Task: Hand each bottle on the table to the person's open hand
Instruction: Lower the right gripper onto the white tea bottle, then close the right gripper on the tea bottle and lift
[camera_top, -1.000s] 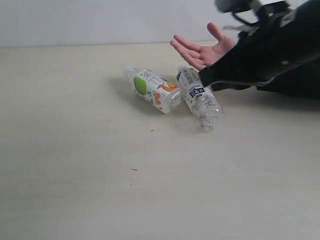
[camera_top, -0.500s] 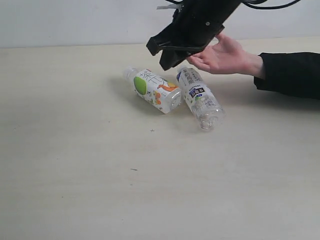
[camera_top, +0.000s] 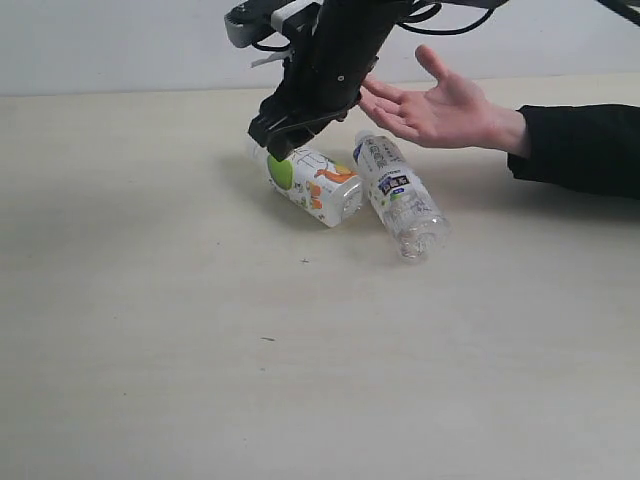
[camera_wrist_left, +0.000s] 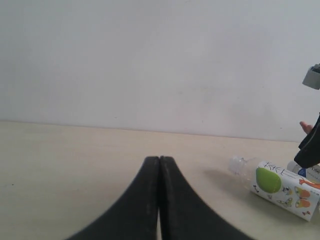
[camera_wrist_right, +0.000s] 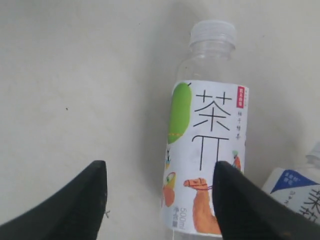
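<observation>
The left gripper (camera_wrist_left: 159, 167) is kept shut, pads pressed together on nothing, well apart from the work. On the table (camera_top: 150, 330) the fruit-label bottle (camera_top: 310, 180) is found lying on its side. The right gripper (camera_top: 272, 140) is poised over its cap end, fingers (camera_wrist_right: 85, 200) parted wide, nothing gripped. The blue-label bottle (camera_top: 398, 195) is just beside it, and the open hand (camera_top: 440, 105) is offered behind. The bottle is seen off-centre between the fingers, so one could be landed on the label and the round body rolled into its neighbour.
</observation>
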